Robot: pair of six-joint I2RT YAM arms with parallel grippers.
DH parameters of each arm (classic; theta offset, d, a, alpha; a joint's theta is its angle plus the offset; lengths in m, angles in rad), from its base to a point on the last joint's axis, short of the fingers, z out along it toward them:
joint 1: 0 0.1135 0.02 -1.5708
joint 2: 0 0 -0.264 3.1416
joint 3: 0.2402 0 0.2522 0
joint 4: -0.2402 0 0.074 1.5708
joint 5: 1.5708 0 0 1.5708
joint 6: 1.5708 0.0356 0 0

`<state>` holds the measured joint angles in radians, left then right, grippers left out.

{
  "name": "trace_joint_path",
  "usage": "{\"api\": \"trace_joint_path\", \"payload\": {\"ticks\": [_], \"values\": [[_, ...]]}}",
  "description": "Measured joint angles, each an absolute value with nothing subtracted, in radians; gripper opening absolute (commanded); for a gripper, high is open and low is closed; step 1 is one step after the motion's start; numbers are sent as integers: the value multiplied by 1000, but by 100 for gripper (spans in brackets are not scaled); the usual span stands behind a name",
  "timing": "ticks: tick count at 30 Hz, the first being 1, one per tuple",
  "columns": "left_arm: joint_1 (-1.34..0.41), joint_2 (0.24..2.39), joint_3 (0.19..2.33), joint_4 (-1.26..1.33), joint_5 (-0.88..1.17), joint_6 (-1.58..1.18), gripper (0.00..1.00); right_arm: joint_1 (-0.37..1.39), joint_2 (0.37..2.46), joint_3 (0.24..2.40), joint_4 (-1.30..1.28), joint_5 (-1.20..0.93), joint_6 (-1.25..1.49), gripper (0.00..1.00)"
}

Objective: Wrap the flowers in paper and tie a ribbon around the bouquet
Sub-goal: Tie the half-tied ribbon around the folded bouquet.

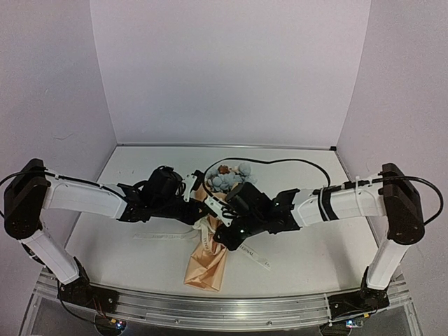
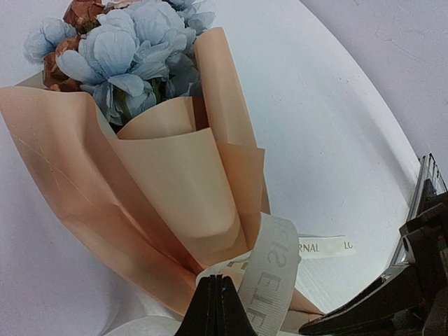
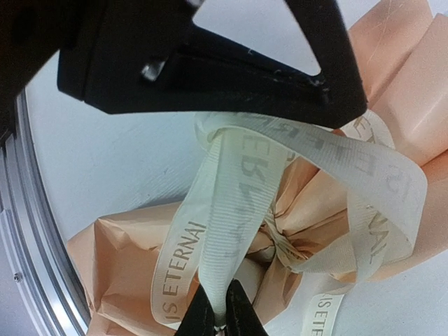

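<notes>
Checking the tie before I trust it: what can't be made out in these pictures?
Top view: the knot in the ribbon, covered by the left claw and right claw.
Left wrist: whether the left claw pinches the ribbon; its own shut fingers hide the contact.
All views: stems of the flowers, hidden inside the paper.

On my left wrist camera the left gripper (image 2: 218, 287) sits at the bottom edge, its two black fingers pressed flat together. Just behind their tips the ribbon (image 2: 274, 269) arches up in a cream loop with grey lettering. I can't quite tell whether a fold of it is pinched between the fingers. One ribbon end lies flat on the white table (image 2: 336, 126) to the right. Beyond lies the bouquet (image 2: 161, 182), its paper (image 2: 63, 154) wrapped in overlapping tan layers that narrow toward me. The flowers (image 2: 119, 56) show pale blue and rusty pink at the top left. A black part of the right arm (image 2: 413, 280) juts in at the lower right.
</notes>
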<state>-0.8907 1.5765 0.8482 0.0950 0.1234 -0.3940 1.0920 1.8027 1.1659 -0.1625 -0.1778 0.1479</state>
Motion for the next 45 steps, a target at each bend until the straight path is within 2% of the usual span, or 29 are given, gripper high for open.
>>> {"api": "trace_joint_path", "payload": {"ticks": [12, 20, 33, 45], "values": [[-894, 1537, 796, 141, 92, -395, 0, 1071, 1743, 1160, -174, -147, 272, 0], [-894, 1505, 781, 163, 75, -394, 0, 1013, 1684, 1075, -194, -121, 341, 0], [-894, 1496, 727, 226, 41, -442, 0, 976, 1645, 963, -229, -109, 369, 0], [-894, 1426, 631, 298, -77, -535, 0, 976, 1645, 931, -242, -98, 380, 0]]}}
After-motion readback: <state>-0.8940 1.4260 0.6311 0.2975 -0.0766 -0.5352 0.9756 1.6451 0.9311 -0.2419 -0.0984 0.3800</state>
